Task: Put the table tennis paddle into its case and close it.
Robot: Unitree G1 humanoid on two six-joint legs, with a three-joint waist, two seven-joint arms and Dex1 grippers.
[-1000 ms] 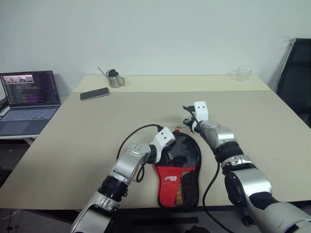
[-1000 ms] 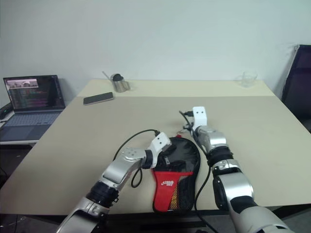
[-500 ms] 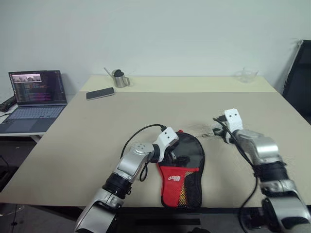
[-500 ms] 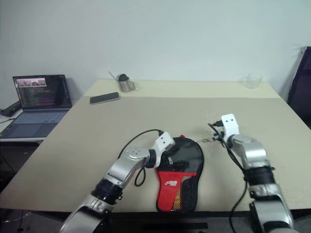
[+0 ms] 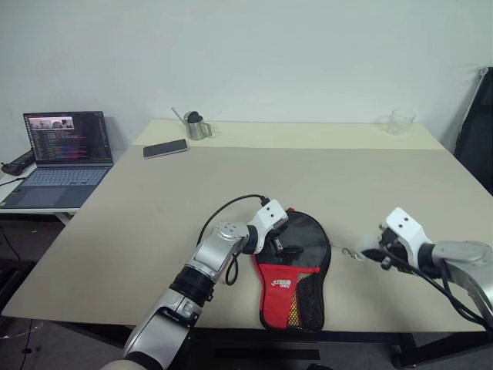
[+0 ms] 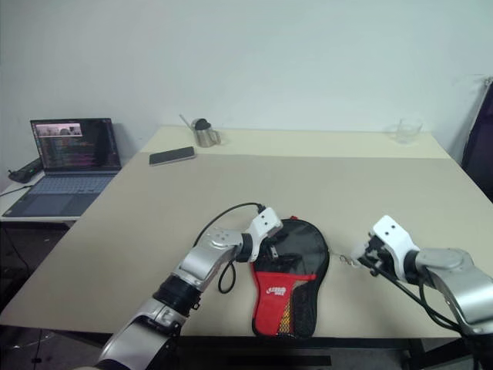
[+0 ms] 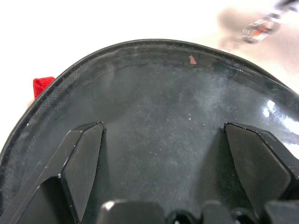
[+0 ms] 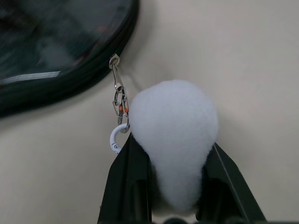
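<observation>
The case [image 5: 296, 266] lies flat near the table's front edge, black round part farther away, red panel and mesh nearer. My left gripper [image 5: 282, 248] is open, and both fingers [image 7: 79, 163] rest on the case's black face [image 7: 163, 93]. To the right of the case, my right gripper [image 8: 173, 151] is shut on the small white ball charm [image 8: 175, 135]. A metal clip [image 8: 119, 100] links the charm to the zip pull at the case's edge [image 8: 70, 70]. In the head views the charm [image 5: 368, 245] sits just off the case's right side. The table tennis paddle is hidden.
At the table's far left are a phone [image 5: 165, 148] and a metal cup [image 5: 196, 126]. A clear glass [image 5: 398, 121] stands at the far right. An open laptop [image 5: 58, 150] sits on a side desk to the left, and a dark chair [image 5: 477, 131] is on the right.
My right gripper has drawn the ball charm from the case's far end round to its right side, toward me. The left gripper has stayed on the case. The camera shifted.
</observation>
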